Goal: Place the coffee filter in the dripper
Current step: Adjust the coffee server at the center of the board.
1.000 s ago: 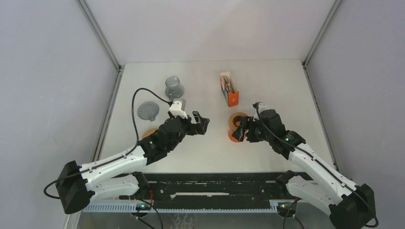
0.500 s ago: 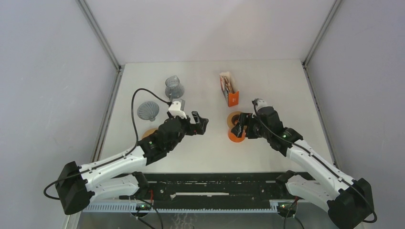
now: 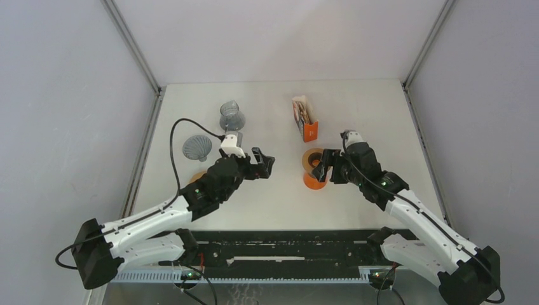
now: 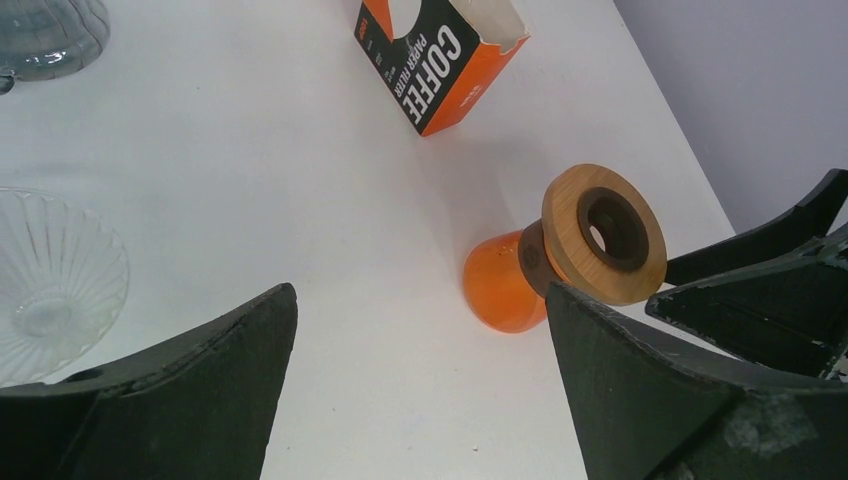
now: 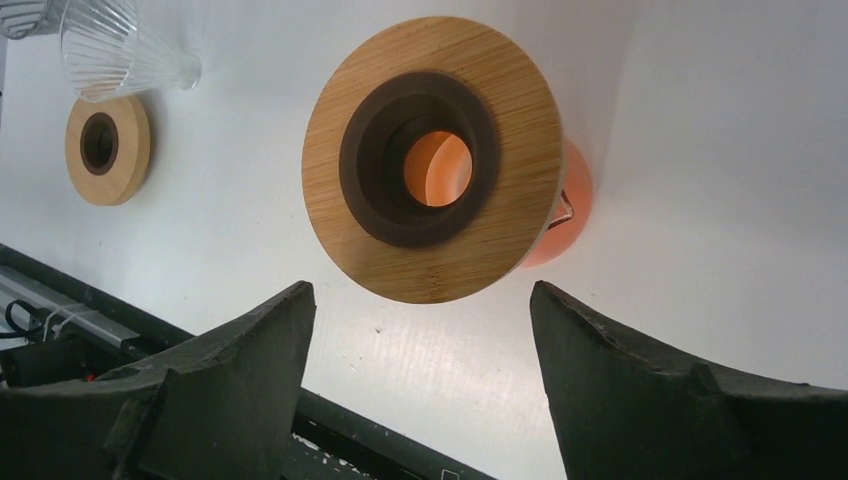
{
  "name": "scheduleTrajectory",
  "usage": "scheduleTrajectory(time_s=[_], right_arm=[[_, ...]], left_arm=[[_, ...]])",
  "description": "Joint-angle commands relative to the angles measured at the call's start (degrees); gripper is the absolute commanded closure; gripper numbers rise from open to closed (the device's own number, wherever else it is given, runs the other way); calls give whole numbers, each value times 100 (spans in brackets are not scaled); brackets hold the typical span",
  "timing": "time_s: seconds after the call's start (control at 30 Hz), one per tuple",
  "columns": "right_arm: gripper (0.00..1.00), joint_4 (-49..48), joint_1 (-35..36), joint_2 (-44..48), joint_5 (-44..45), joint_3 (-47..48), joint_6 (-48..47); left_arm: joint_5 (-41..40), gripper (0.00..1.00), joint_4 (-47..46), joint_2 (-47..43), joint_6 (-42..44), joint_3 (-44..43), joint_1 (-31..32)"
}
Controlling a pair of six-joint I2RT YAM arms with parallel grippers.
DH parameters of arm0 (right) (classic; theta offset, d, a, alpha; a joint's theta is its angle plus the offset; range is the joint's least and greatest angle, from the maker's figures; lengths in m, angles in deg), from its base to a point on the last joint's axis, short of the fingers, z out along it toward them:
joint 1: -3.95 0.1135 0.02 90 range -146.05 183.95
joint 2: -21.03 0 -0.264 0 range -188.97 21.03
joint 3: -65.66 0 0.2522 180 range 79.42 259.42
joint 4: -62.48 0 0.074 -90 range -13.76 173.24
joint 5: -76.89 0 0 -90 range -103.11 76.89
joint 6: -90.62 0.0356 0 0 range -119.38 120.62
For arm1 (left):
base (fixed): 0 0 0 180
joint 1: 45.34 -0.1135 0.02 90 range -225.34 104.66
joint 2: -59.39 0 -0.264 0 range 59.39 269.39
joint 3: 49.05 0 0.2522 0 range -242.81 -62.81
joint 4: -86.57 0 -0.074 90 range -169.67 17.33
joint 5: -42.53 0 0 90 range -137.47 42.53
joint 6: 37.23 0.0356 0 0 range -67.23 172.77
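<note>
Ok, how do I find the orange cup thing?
Look at the white table, then the coffee filter box towards the back. Close by it stands the cup. The other cups are clear glass; this one is orange with a wooden ring.

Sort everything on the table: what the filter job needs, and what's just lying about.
Job:
coffee filter box
orange dripper, standing on the table

Lying about:
clear ribbed glass cone
grey glass vessel
loose wooden ring

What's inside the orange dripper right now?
Through the hole in the wooden collar, only the glowing inner wall of the orange dripper shows, no filter. The collar hides the rest of the inside.
</note>
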Motion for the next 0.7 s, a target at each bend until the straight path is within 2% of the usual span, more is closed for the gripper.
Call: scheduleTrajectory(time_s=[0.0, 0.1, 0.33, 0.67], right_arm=[[10, 203, 43, 160, 373, 414, -335], [1, 290, 115, 138, 452, 566, -544], [0, 499, 666, -378, 1245, 1152, -1064], [0, 633, 1534, -1724, 2722, 2071, -1674]], left_arm=[[-164, 2, 63, -248, -139, 199, -112], [-250, 1, 265, -391, -226, 227, -226], [-500, 1, 691, -826, -424, 438, -424], [-817, 0, 1118, -1547, -732, 900, -781]])
